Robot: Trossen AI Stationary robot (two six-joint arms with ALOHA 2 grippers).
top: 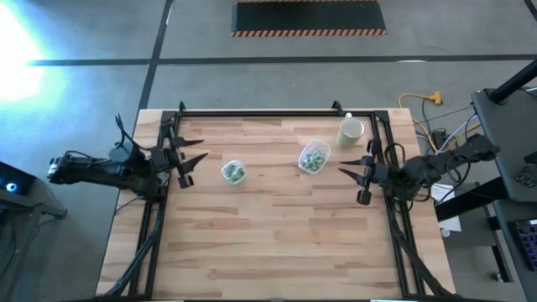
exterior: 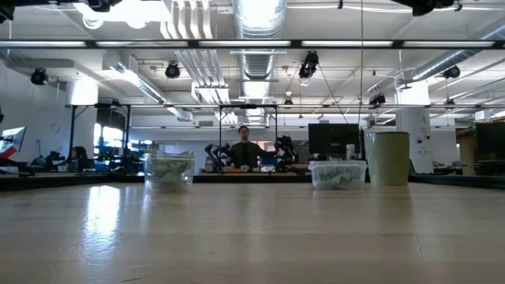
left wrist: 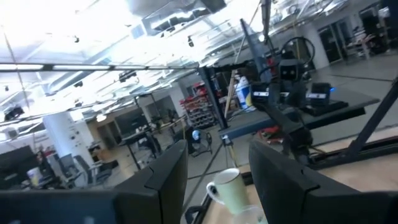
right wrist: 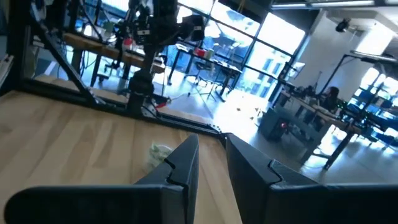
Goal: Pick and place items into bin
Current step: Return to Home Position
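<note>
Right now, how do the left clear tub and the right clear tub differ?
In the low view, the left tub is taller and narrower; the right tub is lower and wider. From above, the right tub shows the larger outline. The right tub stands close by the cream cup; the left tub stands alone. Both are clear, upright and hold pale green and white pieces.

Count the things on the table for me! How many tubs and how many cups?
clear tubs: 2
cream cup: 1
Total: 3
The little green and white pieces inside the tubs are too small to count.
</note>
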